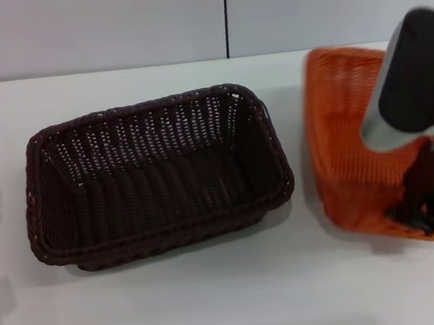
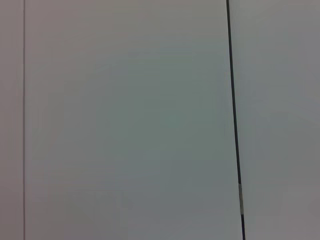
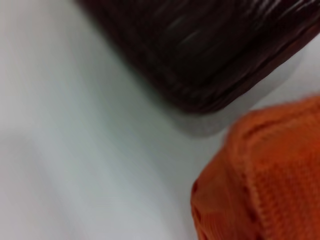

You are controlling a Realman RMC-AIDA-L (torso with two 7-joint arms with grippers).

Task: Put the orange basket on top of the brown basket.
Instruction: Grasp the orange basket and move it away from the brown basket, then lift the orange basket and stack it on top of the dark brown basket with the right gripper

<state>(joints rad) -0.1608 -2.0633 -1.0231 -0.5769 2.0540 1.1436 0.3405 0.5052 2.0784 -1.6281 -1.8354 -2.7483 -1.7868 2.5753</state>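
The brown basket (image 1: 158,193) stands empty on the white table, left of centre in the head view. The orange basket (image 1: 347,132) is at the right, apart from it, and looks tilted and blurred. My right gripper (image 1: 421,218) is at the orange basket's near rim and is still closing on it; the arm's grey and black forearm (image 1: 411,77) hides part of the basket. The right wrist view shows a corner of the brown basket (image 3: 210,55) and the orange basket's rim (image 3: 270,190) close by. My left gripper is out of view.
The white table (image 1: 178,300) runs to a pale panelled wall (image 1: 107,26) at the back. The left wrist view shows only that wall (image 2: 125,120) with a dark seam.
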